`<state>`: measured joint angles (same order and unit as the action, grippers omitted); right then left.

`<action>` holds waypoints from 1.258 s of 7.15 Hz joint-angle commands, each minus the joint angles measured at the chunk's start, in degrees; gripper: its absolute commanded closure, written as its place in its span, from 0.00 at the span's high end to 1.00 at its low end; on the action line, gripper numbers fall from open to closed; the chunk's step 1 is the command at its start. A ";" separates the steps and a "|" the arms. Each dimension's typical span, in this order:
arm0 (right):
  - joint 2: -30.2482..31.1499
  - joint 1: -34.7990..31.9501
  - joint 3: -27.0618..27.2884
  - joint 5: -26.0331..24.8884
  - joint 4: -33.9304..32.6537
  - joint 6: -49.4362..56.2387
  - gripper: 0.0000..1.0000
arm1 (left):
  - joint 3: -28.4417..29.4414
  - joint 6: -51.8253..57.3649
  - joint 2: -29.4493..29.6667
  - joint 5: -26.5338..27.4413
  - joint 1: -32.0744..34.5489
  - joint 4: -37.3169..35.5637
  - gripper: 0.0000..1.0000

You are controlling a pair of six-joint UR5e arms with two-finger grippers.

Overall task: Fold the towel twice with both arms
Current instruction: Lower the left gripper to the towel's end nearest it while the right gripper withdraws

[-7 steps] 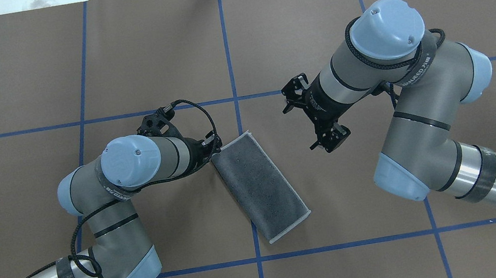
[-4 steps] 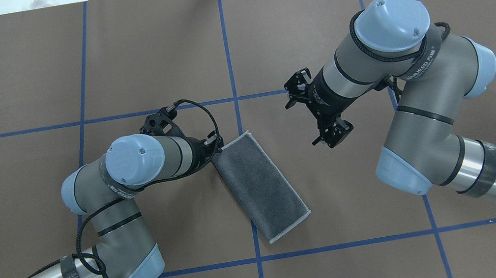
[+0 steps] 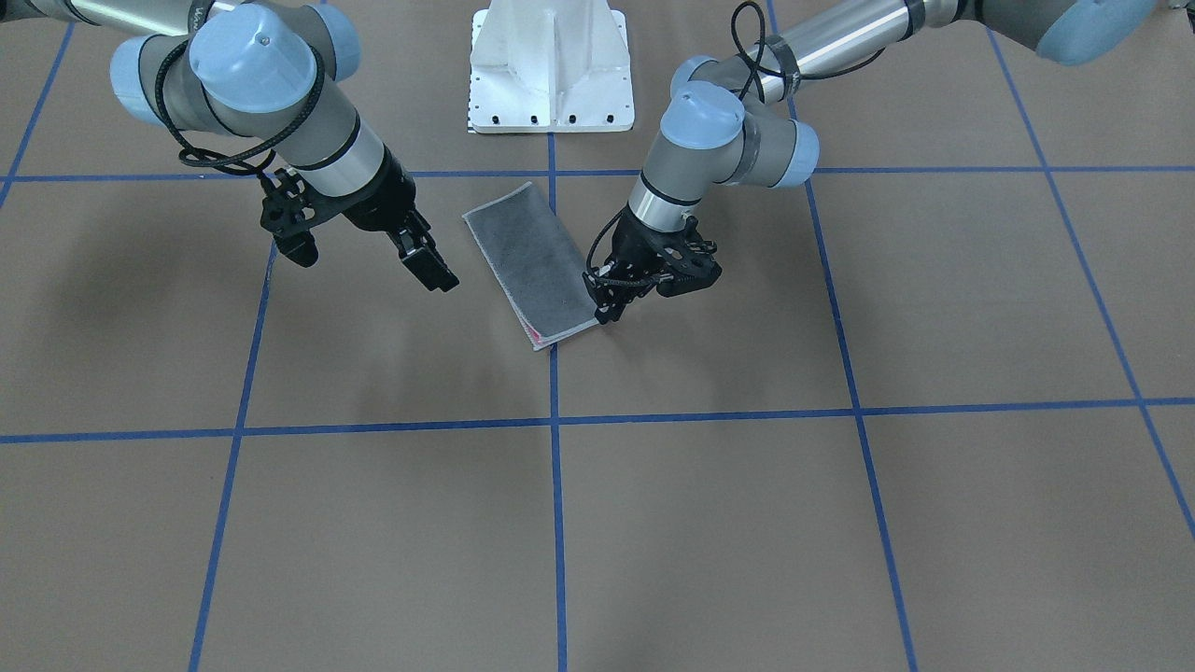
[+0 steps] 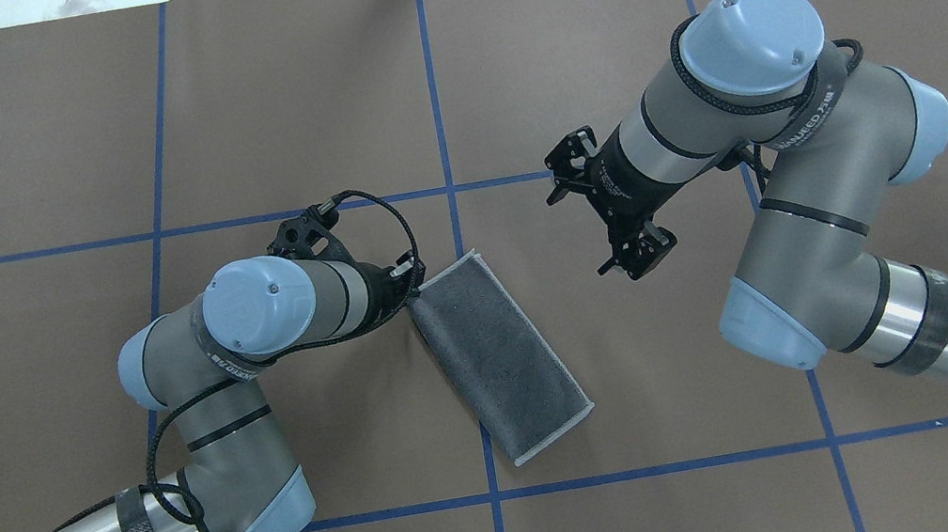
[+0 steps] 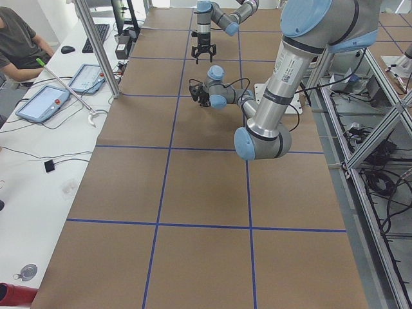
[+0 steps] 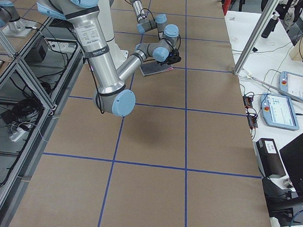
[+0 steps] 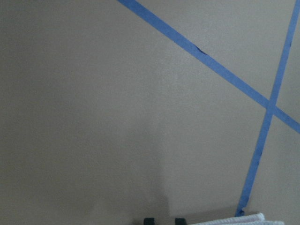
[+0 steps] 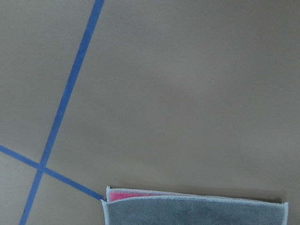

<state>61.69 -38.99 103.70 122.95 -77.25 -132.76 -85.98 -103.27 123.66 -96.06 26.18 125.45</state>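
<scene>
— Where do we find the cloth?

— We see the small terry towel (image 4: pixel 498 357) folded once into a long strip, dark grey face up, with a pale grey stitched border. It lies flat on the brown tabletop (image 4: pixel 267 99) near the middle, somewhat closer to the robot's edge, and covers part of a blue tape line (image 4: pixel 436 101). It slants: one short end points toward the robot's edge, the other toward the operators' edge. At that far end a sliver of the pink face peeks out.

— And the black two-finger left hand?

— We find the left hand (image 3: pixel 605 308) low at the towel's far short end, at the corner on the robot's left. It is touching the border or just beside it. In its wrist view the fingertips (image 7: pixel 148 220) stand narrow, with a small gap between them and the pale border just to one side. We cannot tell whether they pinch any cloth.

— And the right one?

— The black right hand (image 4: pixel 636 257) hangs over the tabletop on the side toward the robot's right edge, apart from the towel. We see its fingers spread wide, holding nothing.
</scene>
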 commanded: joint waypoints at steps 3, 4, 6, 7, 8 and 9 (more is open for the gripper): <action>0.01 -0.29 0.01 0.10 0.00 0.05 1.00 | 0.46 0.00 1.49 0.00 0.19 -0.03 0.00; 0.10 -0.64 0.01 0.10 0.00 0.05 1.00 | 1.07 0.09 2.19 0.00 0.45 -0.03 0.00; 0.28 -1.34 0.10 0.54 0.00 -0.04 1.00 | 3.95 0.09 5.08 0.00 2.02 0.14 0.00; 0.36 -1.61 0.28 0.54 0.00 -0.04 1.00 | 8.15 0.17 8.75 0.09 3.08 0.23 0.00; 0.45 -1.79 0.28 0.54 0.00 0.05 1.00 | 11.68 1.57 11.49 0.18 3.87 0.67 0.00; 1.15 -2.05 0.45 0.54 0.08 0.05 1.00 | 14.15 1.58 12.47 1.31 4.14 2.50 0.00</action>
<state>62.24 -40.72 103.99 123.47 -77.24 -132.75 -75.56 -102.17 133.89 -95.68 29.67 126.37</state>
